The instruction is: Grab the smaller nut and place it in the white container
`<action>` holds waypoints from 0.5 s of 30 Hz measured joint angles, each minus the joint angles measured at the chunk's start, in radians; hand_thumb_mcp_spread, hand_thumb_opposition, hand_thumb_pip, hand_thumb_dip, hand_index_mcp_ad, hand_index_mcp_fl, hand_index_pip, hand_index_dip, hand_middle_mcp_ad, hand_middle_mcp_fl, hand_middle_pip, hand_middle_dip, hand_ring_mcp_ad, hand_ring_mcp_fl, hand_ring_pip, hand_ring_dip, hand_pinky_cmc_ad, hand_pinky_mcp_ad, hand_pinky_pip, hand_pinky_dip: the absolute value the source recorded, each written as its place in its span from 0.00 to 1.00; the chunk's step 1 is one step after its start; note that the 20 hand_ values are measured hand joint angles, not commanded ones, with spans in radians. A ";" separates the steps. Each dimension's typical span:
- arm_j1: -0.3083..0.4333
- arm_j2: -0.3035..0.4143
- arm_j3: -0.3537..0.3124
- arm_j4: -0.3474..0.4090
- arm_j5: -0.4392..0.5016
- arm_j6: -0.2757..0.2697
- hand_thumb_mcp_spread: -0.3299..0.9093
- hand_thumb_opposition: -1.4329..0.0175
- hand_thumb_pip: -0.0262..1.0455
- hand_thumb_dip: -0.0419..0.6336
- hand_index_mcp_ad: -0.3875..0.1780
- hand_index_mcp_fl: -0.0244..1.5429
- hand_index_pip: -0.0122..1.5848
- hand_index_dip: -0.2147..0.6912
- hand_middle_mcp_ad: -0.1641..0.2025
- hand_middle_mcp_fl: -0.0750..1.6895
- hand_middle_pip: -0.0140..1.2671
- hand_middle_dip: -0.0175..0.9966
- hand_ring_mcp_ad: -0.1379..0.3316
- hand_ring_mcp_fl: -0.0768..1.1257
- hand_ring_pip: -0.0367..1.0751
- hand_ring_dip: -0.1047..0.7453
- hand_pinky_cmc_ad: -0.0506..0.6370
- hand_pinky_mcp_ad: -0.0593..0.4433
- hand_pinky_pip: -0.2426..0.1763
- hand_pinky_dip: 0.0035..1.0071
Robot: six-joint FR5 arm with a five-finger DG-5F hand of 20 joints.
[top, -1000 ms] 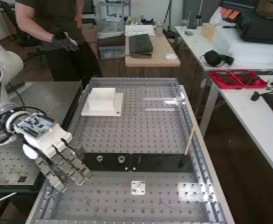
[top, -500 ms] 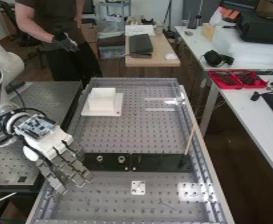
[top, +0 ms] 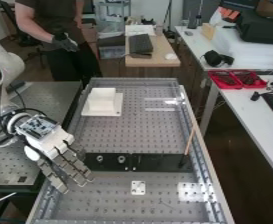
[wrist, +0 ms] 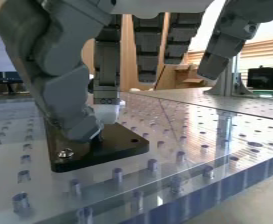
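1. Hand (top: 52,142), lower left: can't tell how open or if it's holding anything.
2. Can't pin down the smaller nut, tbh.
3. Off-centre pinch could drop it before the white container (top: 102,102), upper left.

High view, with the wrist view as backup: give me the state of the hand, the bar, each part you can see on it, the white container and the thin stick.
Hand: low, at one end of the black bar.
Black bar: lying flat on the bench.
Larger nut: on the bar, not held.
Bearing: on the bar, not held.
White container: upright on the bench.
Thin stick: tilted.
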 joint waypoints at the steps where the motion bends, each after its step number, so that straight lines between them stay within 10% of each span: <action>1: 0.000 0.000 0.000 0.000 0.000 0.001 0.60 0.40 0.66 0.46 0.47 0.12 0.98 0.38 0.68 0.16 0.12 0.25 0.47 0.08 0.14 0.21 0.62 0.59 0.59 0.27; 15: -0.007 0.006 0.002 -0.011 -0.003 0.015 0.60 0.40 0.66 0.47 0.47 0.11 0.98 0.38 0.67 0.17 0.12 0.25 0.47 0.08 0.14 0.22 0.61 0.59 0.59 0.27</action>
